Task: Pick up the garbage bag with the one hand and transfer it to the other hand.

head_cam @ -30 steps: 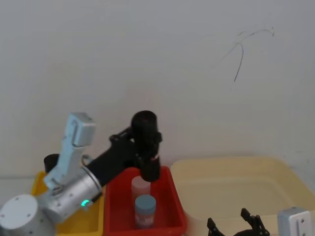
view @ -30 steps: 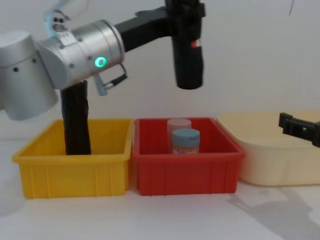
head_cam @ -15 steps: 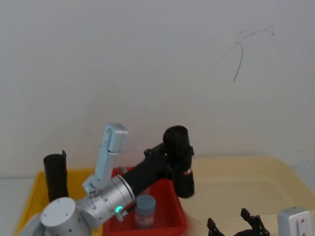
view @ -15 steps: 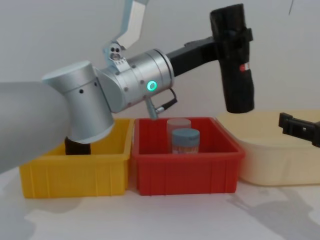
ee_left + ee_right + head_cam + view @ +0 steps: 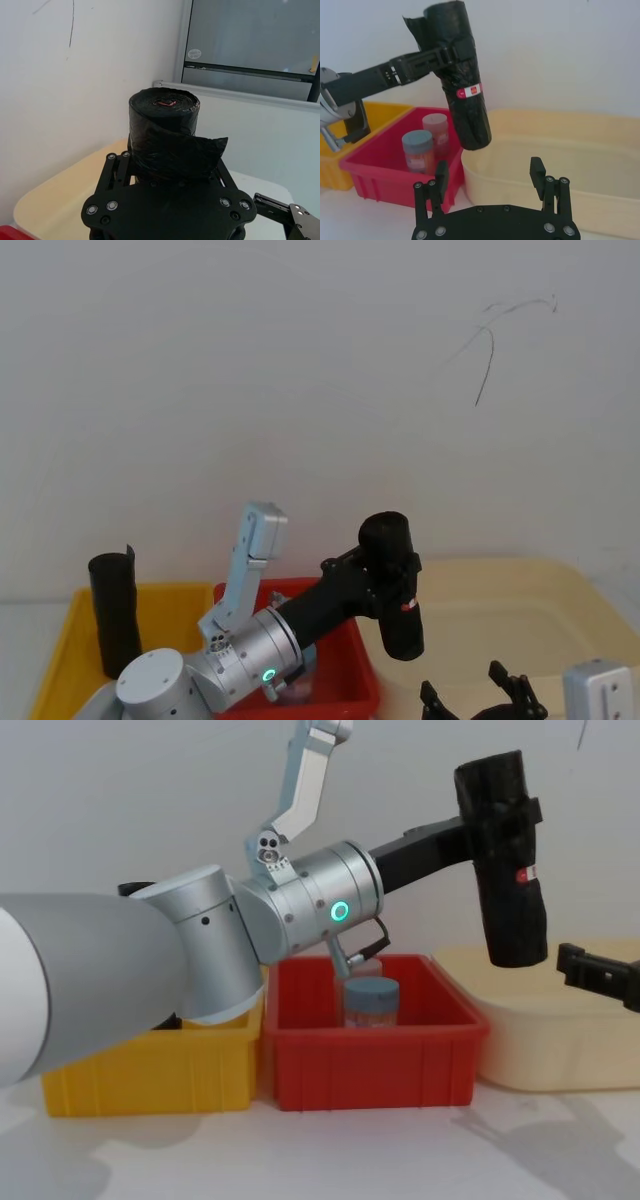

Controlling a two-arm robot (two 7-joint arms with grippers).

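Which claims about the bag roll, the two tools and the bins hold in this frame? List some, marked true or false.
The left tool holds the bag roll in the air. True.
A second black roll stands in the yellow bin. True.
The bag roll hangs over the yellow bin. False: it hangs by the cream tub's left end.
The right tool grips the bag roll. False: it is open, below and apart.
A blue-lidded jar stands in the red bin. True.

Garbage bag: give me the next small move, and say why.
Probably lower the garbage bag toward the right gripper: the left gripper clamps it near the top, its lower end hangs free, and the right gripper is open below, apart from it.
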